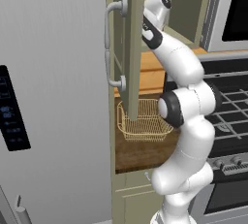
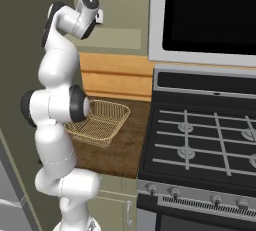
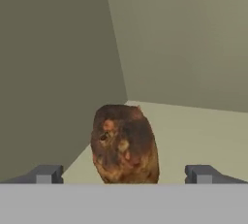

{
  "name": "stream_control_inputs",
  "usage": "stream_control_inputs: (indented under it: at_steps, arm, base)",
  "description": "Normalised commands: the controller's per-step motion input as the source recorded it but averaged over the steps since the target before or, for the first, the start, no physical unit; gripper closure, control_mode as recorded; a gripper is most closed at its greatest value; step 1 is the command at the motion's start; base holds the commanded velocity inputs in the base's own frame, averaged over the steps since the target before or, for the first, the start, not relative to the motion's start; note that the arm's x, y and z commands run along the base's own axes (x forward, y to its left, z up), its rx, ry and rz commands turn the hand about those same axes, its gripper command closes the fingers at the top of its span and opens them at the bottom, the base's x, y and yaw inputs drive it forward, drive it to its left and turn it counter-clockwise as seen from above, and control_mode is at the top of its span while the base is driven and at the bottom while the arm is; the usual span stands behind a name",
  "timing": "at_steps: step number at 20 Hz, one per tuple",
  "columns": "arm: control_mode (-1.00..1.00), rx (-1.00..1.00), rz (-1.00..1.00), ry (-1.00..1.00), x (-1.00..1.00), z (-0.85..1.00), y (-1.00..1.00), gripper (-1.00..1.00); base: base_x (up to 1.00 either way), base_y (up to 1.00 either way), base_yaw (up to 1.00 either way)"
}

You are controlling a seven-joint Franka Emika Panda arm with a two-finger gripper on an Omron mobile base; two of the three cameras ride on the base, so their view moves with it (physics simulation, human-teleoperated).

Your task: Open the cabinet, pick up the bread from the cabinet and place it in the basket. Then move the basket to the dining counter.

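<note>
The olive-beige cabinet door (image 1: 131, 43) stands swung open, edge-on, with its curved silver handle (image 1: 109, 43) facing left. My arm reaches up into the cabinet interior (image 3: 169, 39). In the hand view the dark-brown bread (image 3: 125, 143) sits on the cabinet shelf near the back corner. My gripper (image 3: 124, 173) is open, its fingertips (image 3: 47, 173) wide on either side of the bread, not touching it. The pale gold wire basket (image 1: 144, 121) (image 2: 100, 120) rests below on the dark wood countertop (image 2: 125, 145).
A grey fridge (image 1: 53, 97) fills the left. A black gas stove (image 2: 205, 140) stands right of the countertop, with a microwave (image 2: 205, 15) above it. Olive lower drawers (image 1: 133, 199) sit under the counter.
</note>
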Motion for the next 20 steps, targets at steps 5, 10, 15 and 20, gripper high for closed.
stream_control_inputs:
  at_steps: [5,10,15,20]
  arm:
    - [-1.0,0.0,0.0,0.01,0.16,-0.06,0.16,-1.0]
    - [-1.0,0.0,0.0,0.0,0.17,-0.16,0.18,-1.0]
    - [-1.0,-0.01,0.0,0.0,0.15,-0.2,0.14,-1.0]
    - [-1.0,-0.02,0.01,-0.01,0.17,-0.2,0.09,-1.0]
  base:
    - [0.0,0.0,0.0]
    - [0.0,0.0,0.0]
    - [0.0,0.0,0.0]
    - [0.0,0.0,0.0]
